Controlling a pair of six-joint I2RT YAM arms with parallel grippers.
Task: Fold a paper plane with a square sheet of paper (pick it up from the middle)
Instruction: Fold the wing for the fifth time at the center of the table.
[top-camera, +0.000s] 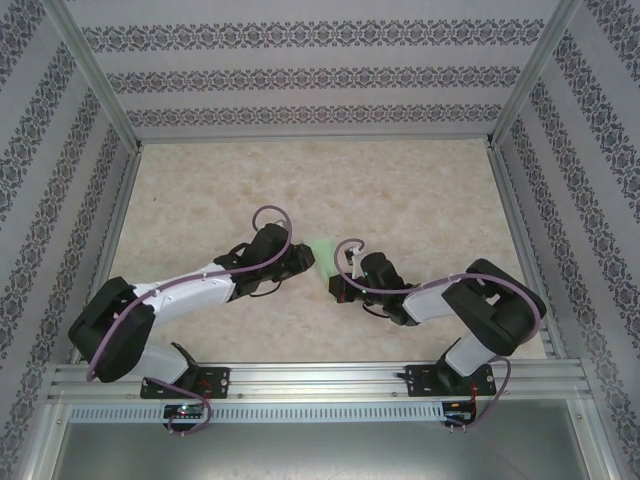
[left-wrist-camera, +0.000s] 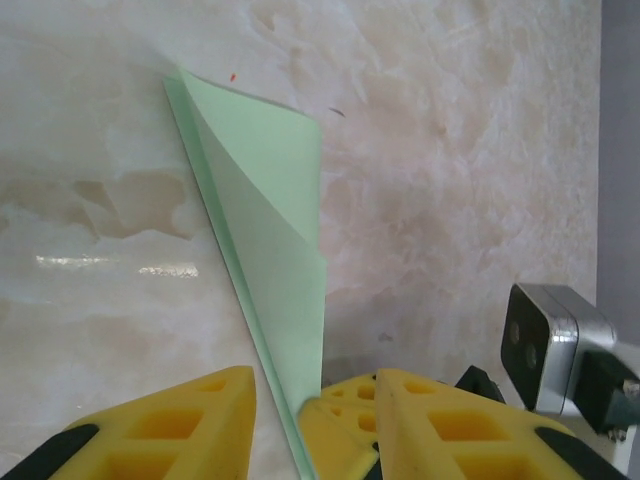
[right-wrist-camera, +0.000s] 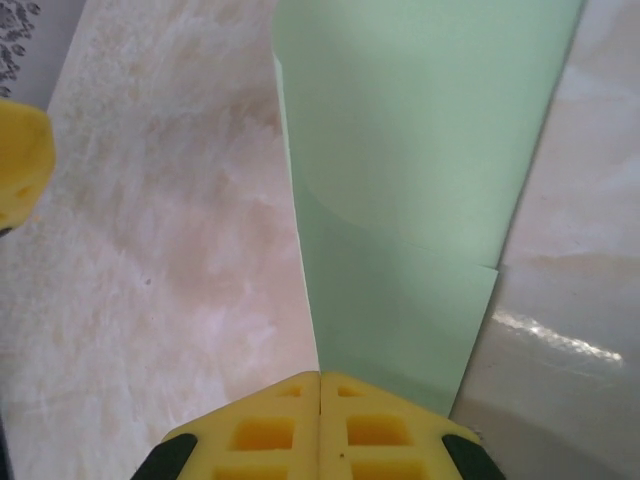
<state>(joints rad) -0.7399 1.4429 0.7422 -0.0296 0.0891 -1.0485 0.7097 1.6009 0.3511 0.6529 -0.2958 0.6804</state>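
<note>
The paper plane is pale green paper folded into a slim, pointed dart. It sits mid-table between the two arms. In the left wrist view the paper plane points up and left, with its narrow end down between my fingers. My left gripper is open, its yellow fingers straddling the paper without touching it. My right gripper is shut, its fingers pinching the near end of the paper plane. The layered flaps fan away from its tips.
The table has a pale marbled top, with patterned walls and metal posts around it. An aluminium rail runs along the near edge. The right wrist camera housing is close beside my left fingers. One left finger shows at the edge of the right wrist view.
</note>
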